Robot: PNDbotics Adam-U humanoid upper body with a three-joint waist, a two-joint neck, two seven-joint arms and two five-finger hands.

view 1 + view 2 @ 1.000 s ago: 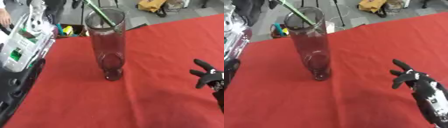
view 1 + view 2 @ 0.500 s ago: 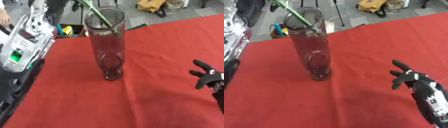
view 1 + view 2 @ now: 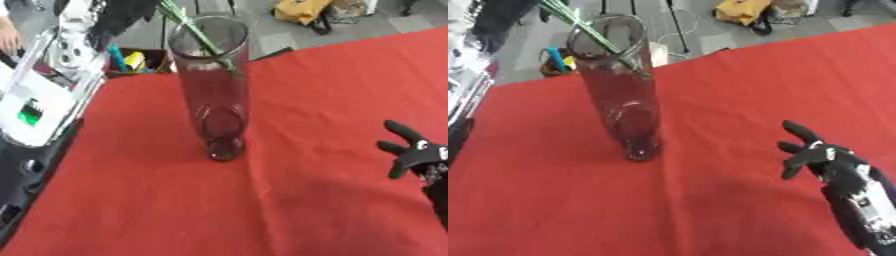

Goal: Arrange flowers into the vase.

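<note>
A tall clear glass vase [image 3: 213,90] stands upright on the red tablecloth [image 3: 324,80]. Thin green flower stems [image 3: 194,30] lean into its mouth from the upper left, and their tops run out of view. My left arm, white and black [image 3: 77,35], comes in at the upper left. A dark shape at the top edge beside the stems looks like my left hand [image 3: 131,11], though its grip is hidden. Low on the right, well away from the vase, my right hand [image 3: 815,152] is held open with its fingers pointing left.
The black and white parts of my left arm lie along the left side. Beyond the cloth's far edge are a box with coloured items [image 3: 131,60], a yellow bag [image 3: 302,11] and stand legs on the floor.
My left arm has come down a little, and the stems have shifted slightly in the vase mouth. The vase and my right hand stay where they were.
</note>
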